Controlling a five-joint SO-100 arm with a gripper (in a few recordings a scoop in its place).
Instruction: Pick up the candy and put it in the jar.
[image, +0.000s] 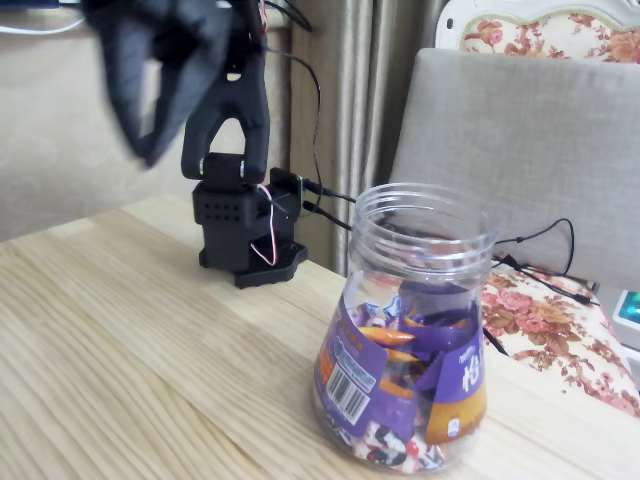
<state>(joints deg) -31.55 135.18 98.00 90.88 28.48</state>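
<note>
Pale wooden table (120, 340) carries the clear jar (420, 320) before beige curtains (350, 110); blurred jaws (150, 90) above, grip state unclear.

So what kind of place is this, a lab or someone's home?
Likely a home room: a light wooden table, a grey upholstered chair, floral-patterned fabric and curtains behind.

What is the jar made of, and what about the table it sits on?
The jar looks like clear, shiny plastic: you can see the purple wrappers through it, and its neck has moulded screw ridges. The table looks like pale wood with a smooth matte finish, showing long grain lines; it could be a wood-look coating.
</note>
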